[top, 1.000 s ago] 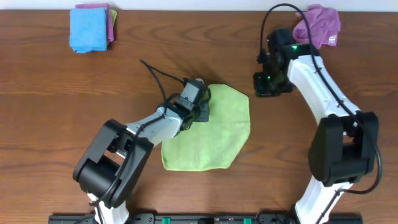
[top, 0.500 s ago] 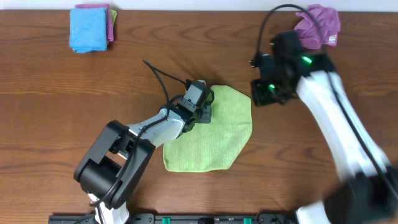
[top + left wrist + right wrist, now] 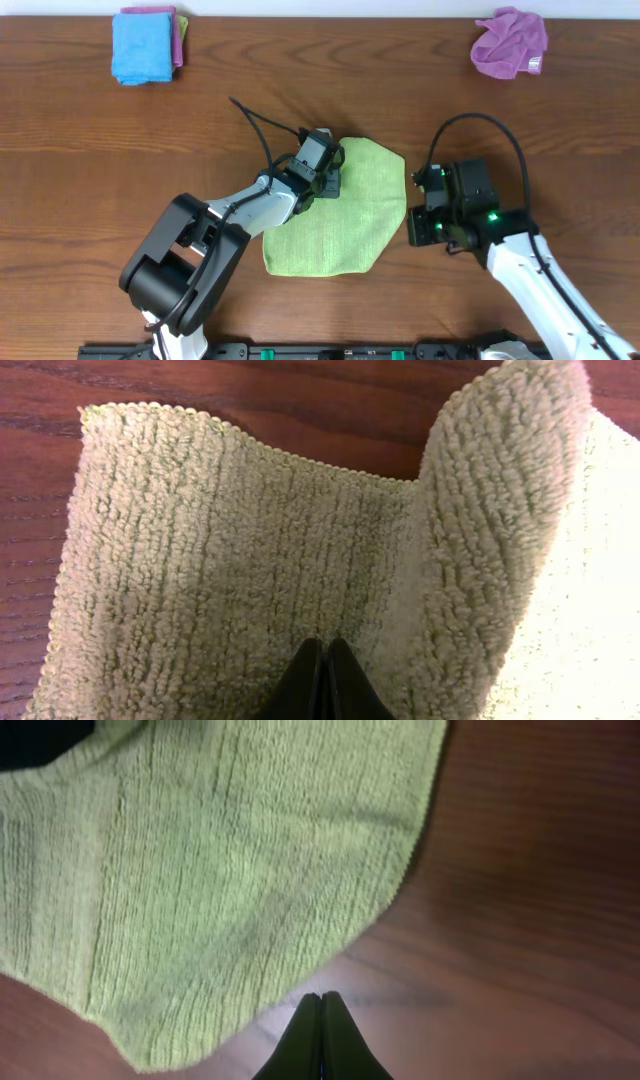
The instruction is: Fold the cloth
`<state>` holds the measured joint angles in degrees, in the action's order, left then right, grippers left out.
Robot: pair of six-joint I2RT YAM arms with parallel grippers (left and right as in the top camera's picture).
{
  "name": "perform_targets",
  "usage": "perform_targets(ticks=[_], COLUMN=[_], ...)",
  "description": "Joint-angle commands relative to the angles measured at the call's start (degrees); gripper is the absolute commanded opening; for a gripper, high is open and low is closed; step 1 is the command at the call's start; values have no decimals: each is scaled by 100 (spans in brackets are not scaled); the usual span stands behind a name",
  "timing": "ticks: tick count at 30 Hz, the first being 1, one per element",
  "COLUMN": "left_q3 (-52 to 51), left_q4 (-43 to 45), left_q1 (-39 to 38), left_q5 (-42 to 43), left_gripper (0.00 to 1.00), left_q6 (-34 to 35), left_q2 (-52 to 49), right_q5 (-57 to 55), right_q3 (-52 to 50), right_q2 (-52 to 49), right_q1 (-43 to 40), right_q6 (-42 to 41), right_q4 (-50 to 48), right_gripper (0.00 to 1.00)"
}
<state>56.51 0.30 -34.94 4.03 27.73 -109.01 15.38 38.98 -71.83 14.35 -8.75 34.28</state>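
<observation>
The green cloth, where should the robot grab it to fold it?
Probably the thin right edge of the cloth, near its rounded lower corner. That edge lies flat and free on the table, so come in low from the right, where the right gripper sits just beside it, shut; it must open first. The left gripper is on the upper-left edge.

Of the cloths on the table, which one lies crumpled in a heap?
The purple cloth at the far right edge. The blue cloth at the far left is folded square, and the lime-green cloth lies spread out in the middle.
</observation>
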Motion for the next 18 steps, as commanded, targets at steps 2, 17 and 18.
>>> perform_targets(ticks=[2,17,18], left_q3=[-243,-240,-240], left_q4=[-133,-133,-131], left_q1=[-33,9,9], left_q5=[-2,-297,-297], left_gripper=[6,6,6], left_q6=[116,197,195], left_q2=[-321,-321,-321], right_q5=[293,310,308], right_q3=[-122,-122,-122], right_q2=[-164,-1825,-1921], right_q1=[254,1021,1051], right_q6=[-214,-413,-411], right_q4=[-535,-1550,-1541], right_gripper=[1,2,2])
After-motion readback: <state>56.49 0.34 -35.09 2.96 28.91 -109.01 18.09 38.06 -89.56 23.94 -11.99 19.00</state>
